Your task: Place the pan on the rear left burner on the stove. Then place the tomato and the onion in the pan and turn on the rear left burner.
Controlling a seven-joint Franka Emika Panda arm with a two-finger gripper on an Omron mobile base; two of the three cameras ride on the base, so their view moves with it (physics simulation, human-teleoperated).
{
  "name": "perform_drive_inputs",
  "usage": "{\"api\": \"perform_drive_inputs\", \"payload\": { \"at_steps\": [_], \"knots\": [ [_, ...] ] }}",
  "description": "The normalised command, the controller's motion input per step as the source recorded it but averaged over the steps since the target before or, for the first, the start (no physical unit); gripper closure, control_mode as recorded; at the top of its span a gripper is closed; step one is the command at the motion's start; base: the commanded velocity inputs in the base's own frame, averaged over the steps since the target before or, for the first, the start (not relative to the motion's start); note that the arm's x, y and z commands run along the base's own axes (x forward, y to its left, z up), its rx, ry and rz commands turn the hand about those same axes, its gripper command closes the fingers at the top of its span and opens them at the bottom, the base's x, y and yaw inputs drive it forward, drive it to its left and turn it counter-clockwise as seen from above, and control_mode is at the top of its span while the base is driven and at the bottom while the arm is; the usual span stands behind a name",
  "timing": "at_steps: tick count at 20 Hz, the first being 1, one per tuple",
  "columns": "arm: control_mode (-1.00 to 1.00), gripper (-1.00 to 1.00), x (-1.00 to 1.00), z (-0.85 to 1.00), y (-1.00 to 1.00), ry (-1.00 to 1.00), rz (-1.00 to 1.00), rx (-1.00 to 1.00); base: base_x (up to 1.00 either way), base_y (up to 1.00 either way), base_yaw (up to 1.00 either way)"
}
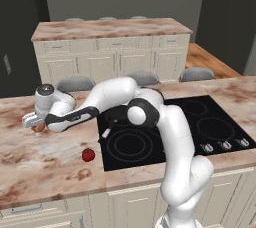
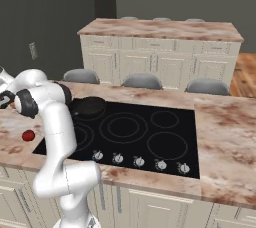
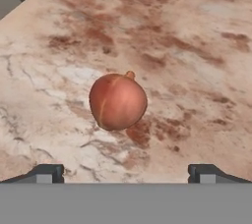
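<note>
Pan status: small round black frying pan [image 2: 88,106] sits on the flat black glass stove [image 2: 150,144], at its far left corner, over the spot where the small rear left burner ring should be; the ring itself is covered, so exact centring cannot be judged. In the left base view the pan is largely hidden behind the arm. First step of the task reads as done.

Arm is stretched out to the left, away from the stove, over the marbled brown-and-cream table [image 1: 45,154]. The claw [image 3: 126,173] hangs above the small orange-tan onion [image 3: 117,101], which lies alone on the table well left of the cooktop. In the hand view the onion is centred between the two dark fingertips [image 3: 47,173], which stand wide apart with nothing between them. No contact visible. That alignment fits a top-down approach for a grasp: jaws spread ahead of time so they can straddle the ball.

The glossy bright red tomato [image 1: 88,155] rests on the table nearer the front edge, just left of the stove's near left corner, untouched.

Judgement: current step is pick-up of the onion. Round and smooth, so it may roll or squirt out if the fingers close off-centre; descent should keep it midway. Tomato transfer and the burner knob [image 2: 98,156] remain.
</note>
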Motion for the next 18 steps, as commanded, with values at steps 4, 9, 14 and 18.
{"api": "perform_drive_inputs", "payload": {
  "at_steps": [4, 9, 14, 18],
  "knots": [
    [-1.00, -1.00, 0.16, -0.12, 0.11, 0.00, 0.00, 0.00, 0.00, 0.00, 0.00],
    [-1.00, -1.00, 0.19, -0.13, 0.08, 0.00, 0.00, 0.00, 0.00, 0.00, 0.00],
    [-1.00, -1.00, 0.23, -0.19, 0.06, 0.00, 0.00, 0.00, 0.00, 0.00, 0.00],
    [-1.00, -1.00, 0.21, -0.17, 0.10, 0.00, 0.00, 0.00, 0.00, 0.00, 0.00]
  ]
}}
